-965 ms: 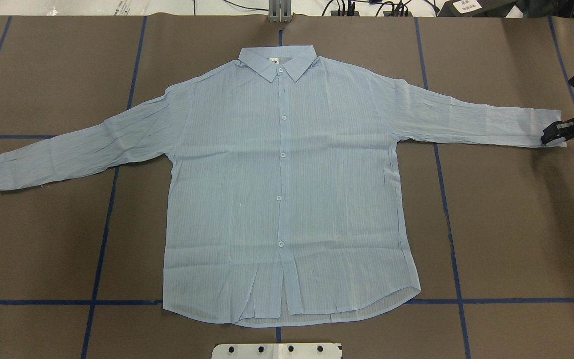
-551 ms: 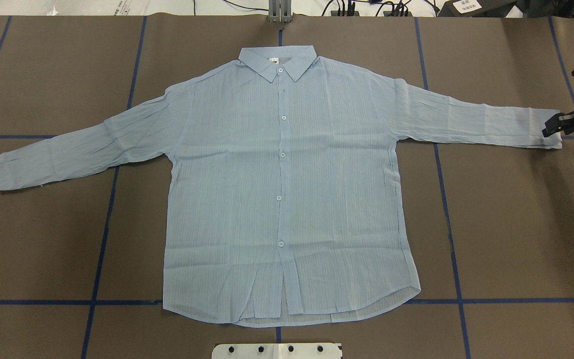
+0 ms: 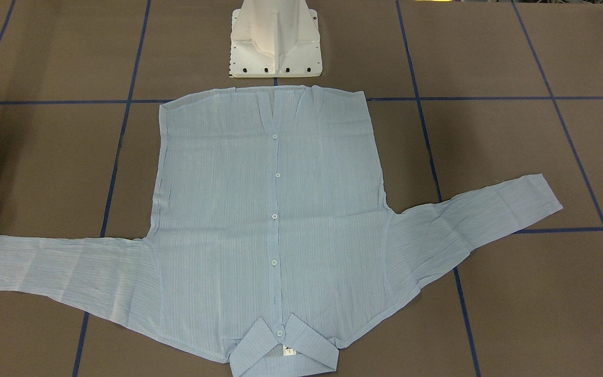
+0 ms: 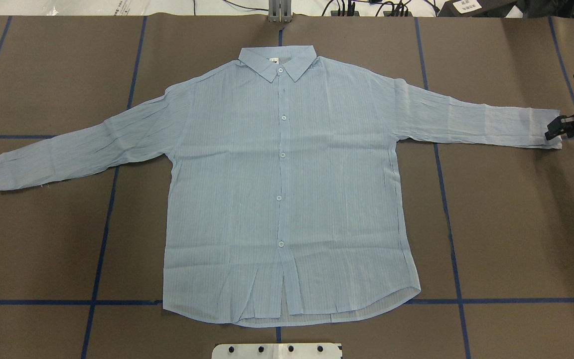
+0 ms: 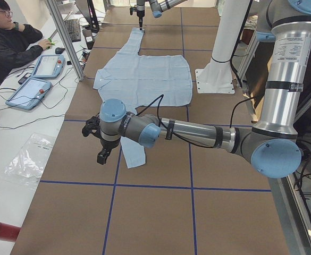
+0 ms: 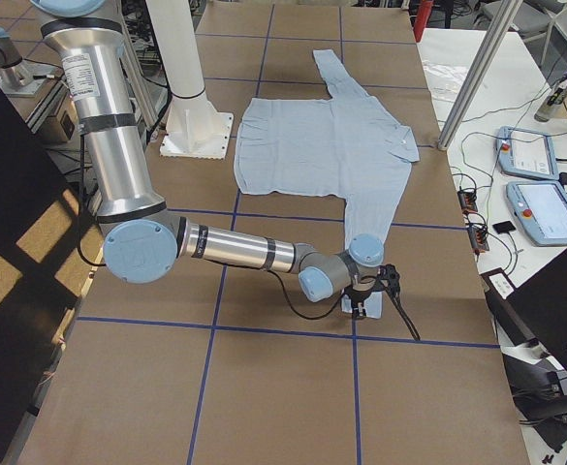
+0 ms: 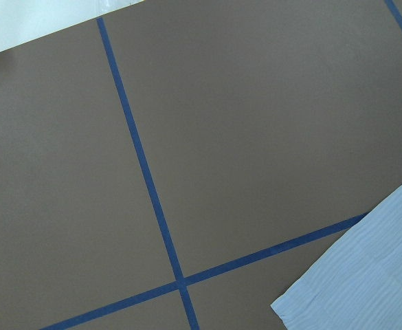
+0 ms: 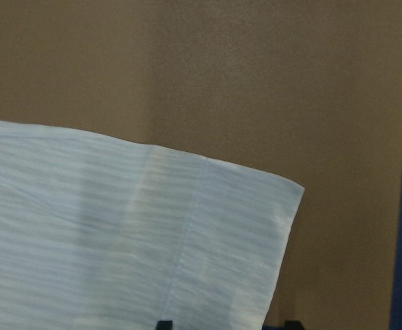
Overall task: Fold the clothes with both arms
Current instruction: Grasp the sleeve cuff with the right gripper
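- Shirt (image 4: 287, 199) in light blue, finely striped, long-sleeved, buttoned up the front with small pale buttons.
- Lies flat and front up on the brown table (image 4: 516, 224), hem (image 4: 317, 311) just in front of the white pedestal base (image 3: 275, 39), collar (image 4: 297, 65) on the side farthest from that base.
- Spreads one sleeve to each side of the base, both flat on the table, with the left sleeve (image 4: 82, 152) angled a little back toward the base.
- Right gripper (image 4: 553, 128): low at the outer end of the right sleeve (image 4: 466, 122), far out to the base's right.
- Stands open there with nothing in its hold; shows two dark fingertips (image 8: 163, 324) well apart at the bottom edge of the right wrist view, one over the cuff (image 8: 221, 240), the other past its edge.
- Left gripper (image 5: 100, 158): pointed down at the table, far out to the base's left, high above it and out past the left cuff (image 7: 365, 275).
- Seen only from the side, so cannot tell whether open or closed, but not touching the cloth.
- Blue tape lines (image 7: 146, 179) in a grid across the table.
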You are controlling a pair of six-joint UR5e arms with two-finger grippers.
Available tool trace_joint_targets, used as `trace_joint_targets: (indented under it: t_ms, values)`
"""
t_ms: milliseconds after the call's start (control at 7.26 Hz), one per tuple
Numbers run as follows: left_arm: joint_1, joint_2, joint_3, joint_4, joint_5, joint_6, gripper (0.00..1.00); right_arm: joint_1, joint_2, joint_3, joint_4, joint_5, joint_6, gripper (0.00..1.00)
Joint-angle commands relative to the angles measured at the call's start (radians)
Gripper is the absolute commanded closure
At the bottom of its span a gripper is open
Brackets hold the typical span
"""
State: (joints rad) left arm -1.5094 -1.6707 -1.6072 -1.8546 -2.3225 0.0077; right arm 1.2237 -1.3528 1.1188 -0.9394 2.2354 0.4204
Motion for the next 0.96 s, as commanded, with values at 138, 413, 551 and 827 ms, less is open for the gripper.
trace_joint_targets:
  t_ms: [138, 413, 551, 827]
  values:
    - [0.000, -0.001, 0.003, 0.000, 0.000, 0.000, 0.01, 0.000, -0.008, -0.002, -0.009, 0.003, 0.001, 0.45]
    - [0.000, -0.001, 0.003, 0.000, 0.000, 0.000, 0.00, 0.000, -0.008, -0.002, -0.021, 0.003, 0.001, 0.51]
    - [0.000, -0.001, 0.003, 0.000, 0.000, 0.000, 0.01, 0.000, -0.008, -0.002, -0.021, 0.006, 0.001, 0.51]
    - [0.000, -0.001, 0.004, 0.000, 0.000, 0.000, 0.01, 0.000, -0.008, -0.004, -0.024, 0.006, 0.001, 0.51]
